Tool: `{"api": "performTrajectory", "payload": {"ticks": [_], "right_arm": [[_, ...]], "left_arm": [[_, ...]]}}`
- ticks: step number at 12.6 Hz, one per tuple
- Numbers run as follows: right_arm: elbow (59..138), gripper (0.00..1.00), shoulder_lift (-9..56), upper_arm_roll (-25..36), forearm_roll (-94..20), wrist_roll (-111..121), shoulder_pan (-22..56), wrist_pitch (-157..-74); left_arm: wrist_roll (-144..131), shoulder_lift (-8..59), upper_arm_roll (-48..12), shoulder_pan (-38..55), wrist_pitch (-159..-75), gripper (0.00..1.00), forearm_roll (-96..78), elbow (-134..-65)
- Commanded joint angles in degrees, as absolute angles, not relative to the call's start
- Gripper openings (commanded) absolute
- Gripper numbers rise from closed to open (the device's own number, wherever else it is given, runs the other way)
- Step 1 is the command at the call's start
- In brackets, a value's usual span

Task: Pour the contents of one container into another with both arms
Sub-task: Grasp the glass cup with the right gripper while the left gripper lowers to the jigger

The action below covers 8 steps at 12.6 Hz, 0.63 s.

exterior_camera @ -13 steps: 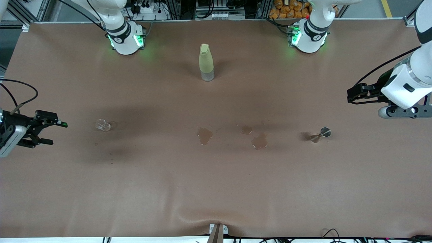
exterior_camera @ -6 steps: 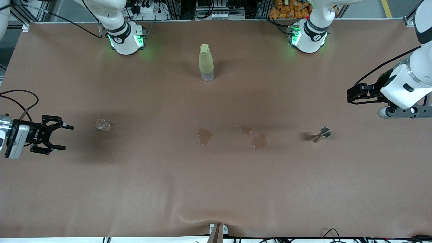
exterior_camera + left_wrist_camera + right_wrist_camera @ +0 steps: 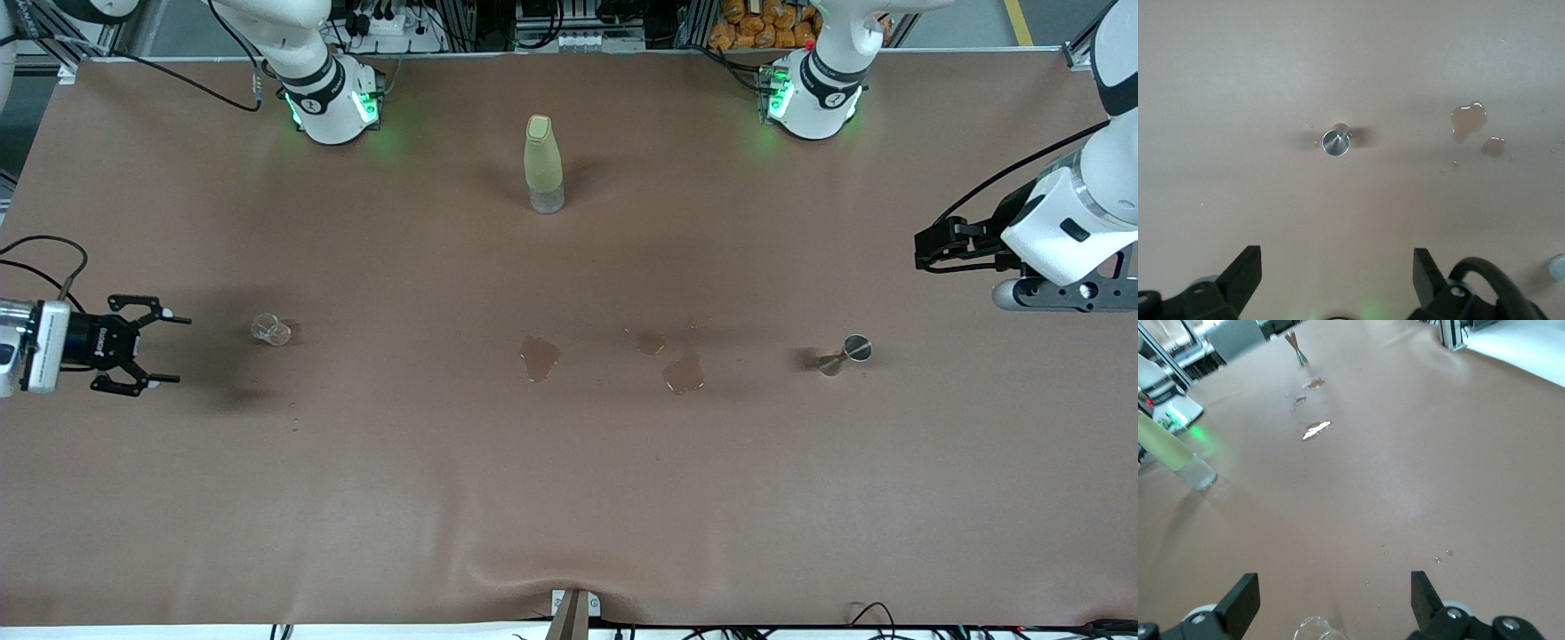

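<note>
**Both arms still empty; nothing lifted, nothing poured**

At the right arm's end of the table, the right gripper (image 3: 156, 349) hovers with its jaws spread wide and empty, close to the glass cup (image 3: 270, 329), which stands on the brown table (image 3: 569, 498). Toward the middle lie spilled puddles (image 3: 540, 357), and the yellow-green bottle (image 3: 543, 164) stands farther from the front camera than they do. Toward the left arm's end, the metal jigger (image 3: 845, 353) stands untouched, with the left gripper (image 3: 925, 251) raised well apart from it.

Judging by this, both grasps, the lift and the pour all remain.

The left wrist view shows the left gripper (image 3: 1337, 270) wide open above the jigger (image 3: 1336, 141). The right wrist view shows only the cup (image 3: 1317, 630) rim, between that claw's fingers.
</note>
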<state>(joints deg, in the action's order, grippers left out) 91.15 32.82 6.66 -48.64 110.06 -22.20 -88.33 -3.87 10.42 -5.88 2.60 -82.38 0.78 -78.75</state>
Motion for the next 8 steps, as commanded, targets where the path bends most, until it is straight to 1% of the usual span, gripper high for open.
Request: {"api": "performTrajectory", "payload": {"ticks": [1,2,4,7,8], "right_arm": [[90.5,1.0,36.1,5.8,-52.9,121.0,-25.7,-87.0],[90.5,1.0,37.5,5.8,-53.4,124.6,-25.9,-87.0],[91.0,1.0,38.1,5.9,-53.0,128.7,-27.1,-86.6],[91.1,1.0,41.6,5.9,-53.3,134.0,-28.8,-78.8],[91.1,1.0,43.1,5.9,-53.4,135.9,-29.0,-78.3]], "left_arm": [[2.8,9.8,-5.9,1.9,-82.3,1.0,0.0,-79.2],[6.5,10.5,-5.7,1.6,-82.4,1.0,-0.1,-79.2],[14.7,11.9,-5.7,0.2,-82.8,1.0,-0.8,-79.2],[29.1,14.4,-5.5,-5.9,-84.4,1.0,-8.2,-79.3],[34.1,15.6,-5.5,-8.2,-84.5,1.0,-11.0,-79.2]]}}
